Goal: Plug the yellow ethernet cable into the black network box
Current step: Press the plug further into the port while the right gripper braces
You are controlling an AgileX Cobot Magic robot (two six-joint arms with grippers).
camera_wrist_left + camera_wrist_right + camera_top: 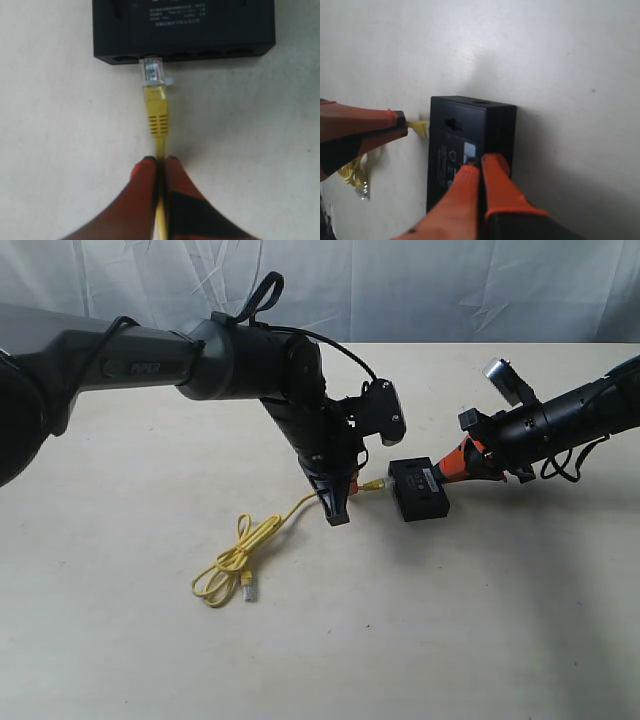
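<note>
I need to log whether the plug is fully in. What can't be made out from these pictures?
How deep, if at all, the plug of the yellow ethernet cable sits in the black network box: left wrist view, its tip shows right at the port's mouth.
The label print: left wrist view, blurred and cut by the frame edge.
The ports: right wrist view, on the box's far side; exterior view, too small.

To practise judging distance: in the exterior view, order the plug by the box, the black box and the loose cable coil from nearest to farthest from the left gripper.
1. Plug, just beyond the left gripper pinching its cable.
2. Black box, further right, at the plug's tip.
3. Cable coil, lower left.
</note>
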